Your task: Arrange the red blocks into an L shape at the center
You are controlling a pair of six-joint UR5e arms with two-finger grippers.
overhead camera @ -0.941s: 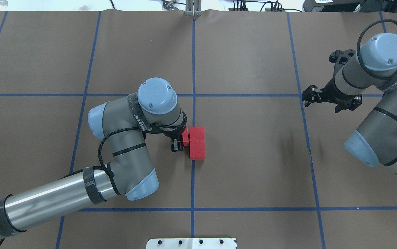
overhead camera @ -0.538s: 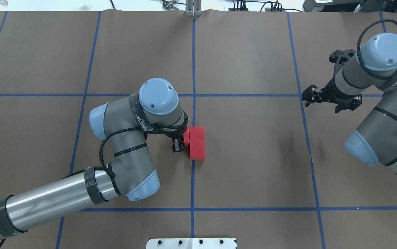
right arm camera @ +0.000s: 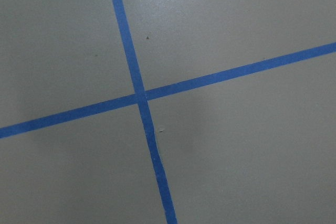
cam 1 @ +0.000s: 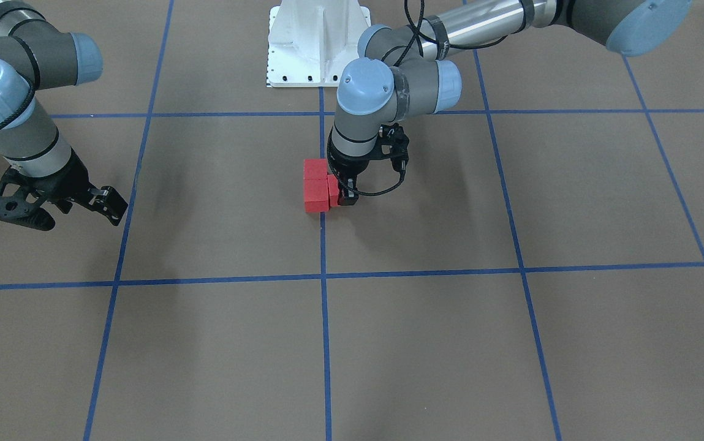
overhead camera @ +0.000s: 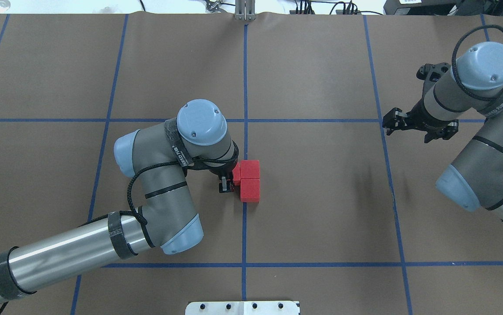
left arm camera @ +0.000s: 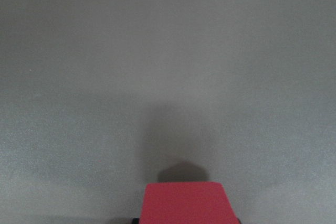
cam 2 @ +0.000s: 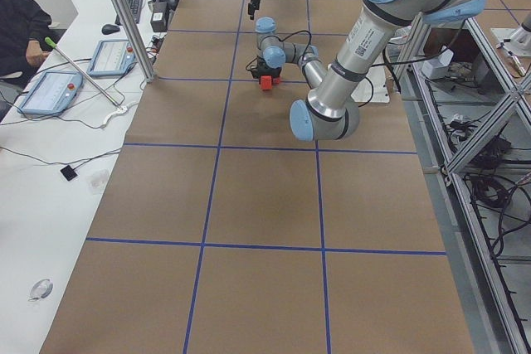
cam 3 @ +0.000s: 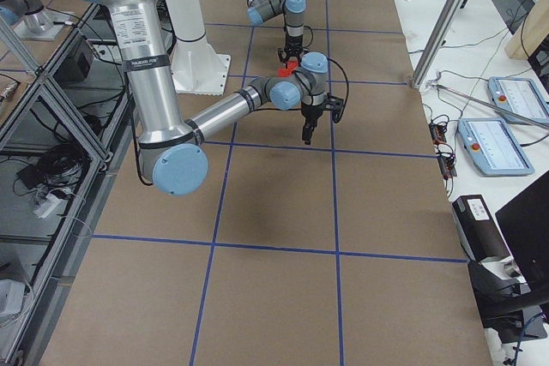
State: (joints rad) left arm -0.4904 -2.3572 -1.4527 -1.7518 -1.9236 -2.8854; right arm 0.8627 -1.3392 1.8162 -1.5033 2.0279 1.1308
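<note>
The left gripper (overhead camera: 229, 178) pinches one red block (overhead camera: 235, 173), low and just left of the blue centre line (overhead camera: 245, 87) — against the far block (overhead camera: 250, 169) of a red pair. Far block and near block (overhead camera: 250, 190) touch, overlapping the line from its right. The left wrist (overhead camera: 201, 122) overhangs the held block, hiding most of it from above. The right gripper (cam 1: 79, 217), fingers spread, hangs well right of the line — over a tape crossing (right arm camera: 140, 97).
</note>
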